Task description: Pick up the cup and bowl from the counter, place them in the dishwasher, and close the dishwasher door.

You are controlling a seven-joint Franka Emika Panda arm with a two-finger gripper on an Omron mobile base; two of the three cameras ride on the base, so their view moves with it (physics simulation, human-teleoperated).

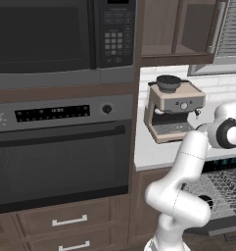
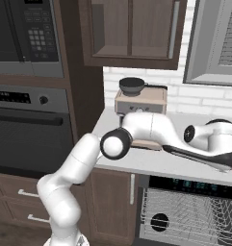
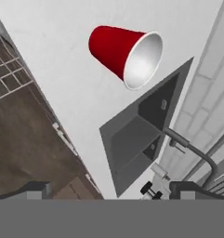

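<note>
- On the pale grey-white flat counter (image 3: 62,69) we see a red plastic cup with a white inside (image 3: 125,53); it stands apart from every other item, between the counter's front edge and the dark grey recessed sink (image 3: 136,139).
- We see the two-finger claw (image 3: 113,189) in the hand view as two small dark tips at the bottom, one at each side, set wide apart with nothing between them; it holds nothing.
- We note that the cup lies well ahead of the fingertips, not in contact with them.
- We see a thin metal faucet (image 3: 192,148) rising beside the sink, next to the white tiled wall.
- We find the white arm with dark joints (image 2: 136,132) reaching across the counter toward the right in the right base view.
- We locate the dishwasher (image 2: 189,211) under the counter, right of the brown wood cabinet (image 2: 112,202); its grey wire rack (image 1: 220,188) is exposed and its black top strip runs just below the counter edge.
- We see that the dishwasher door is open.
- We see a beige espresso machine (image 1: 173,110) on the counter against the wall, with a dark round item on its top.
- We see a black glass-fronted oven (image 1: 56,157) left of the counter, below a dark microwave (image 1: 56,34).
</note>
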